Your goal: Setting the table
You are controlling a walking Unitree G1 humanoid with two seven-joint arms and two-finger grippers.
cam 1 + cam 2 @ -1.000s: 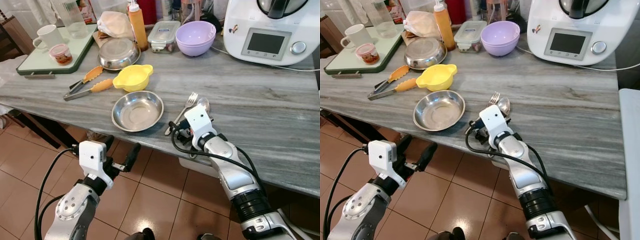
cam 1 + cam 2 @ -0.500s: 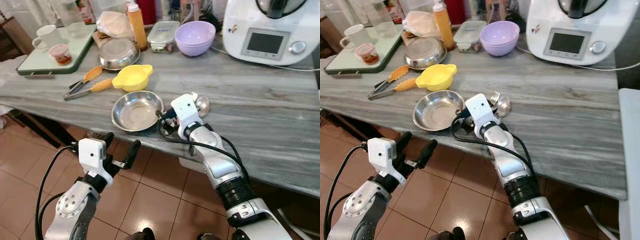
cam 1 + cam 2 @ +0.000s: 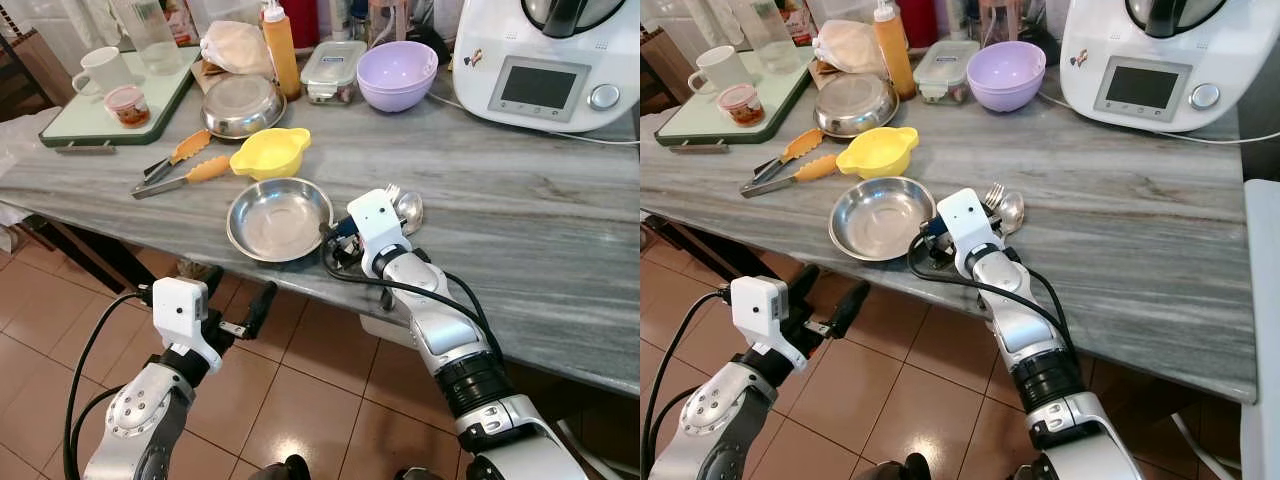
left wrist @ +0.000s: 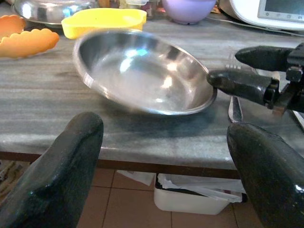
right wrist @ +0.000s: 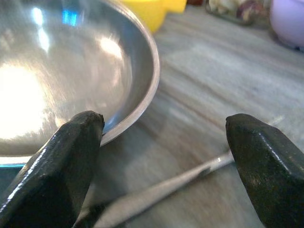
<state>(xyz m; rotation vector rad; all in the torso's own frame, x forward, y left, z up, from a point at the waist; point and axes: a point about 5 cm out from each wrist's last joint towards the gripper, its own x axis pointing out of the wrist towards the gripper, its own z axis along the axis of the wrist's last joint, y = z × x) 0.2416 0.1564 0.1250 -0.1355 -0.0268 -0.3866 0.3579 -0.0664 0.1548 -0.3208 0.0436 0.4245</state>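
Since a second ago the right arm has swung from beside the fork and spoon toward the steel bowl. Its right pincer (image 4: pixel 259 78) now sits low over the counter (image 3: pixel 520 215), fingers spread wide, one black fingertip touching the near-right rim of the shallow steel bowl (image 3: pixel 278 218). In the right wrist view the bowl rim lies beside one finger, and a thin metal handle lies on the counter between the two fingers.

Just behind the right wrist lie a fork (image 3: pixel 391 191) and a spoon (image 3: pixel 410 208), side by side on the counter, partly hidden by the white wrist housing.

The left pincer (image 3: pixel 240 309) hovers above counter height, just out past the near edge over the tiled floor (image 3: pixel 300 400), fingers spread, holding nothing. Its wrist view looks across the counter at the bowl and the right pincer's fingers.

Behind the steel bowl sits a yellow bowl (image 3: pixel 268 153) with small handles, and left of it lie tongs (image 3: pixel 180 168) with orange tips. Farther back is a second steel dish (image 3: pixel 240 105), an orange squeeze bottle (image 3: pixel 281 50), a lidded container (image 3: pixel 333 71) and a lilac bowl (image 3: pixel 396 76). At far left a green-edged tray (image 3: pixel 90 125) carries a white mug (image 3: pixel 103 70), a small tub (image 3: pixel 128 105) and a clear jug (image 3: pixel 150 35). At far right stands a white kitchen machine (image 3: pixel 545 60) with a grey screen and a round knob. No writing on it can be read.
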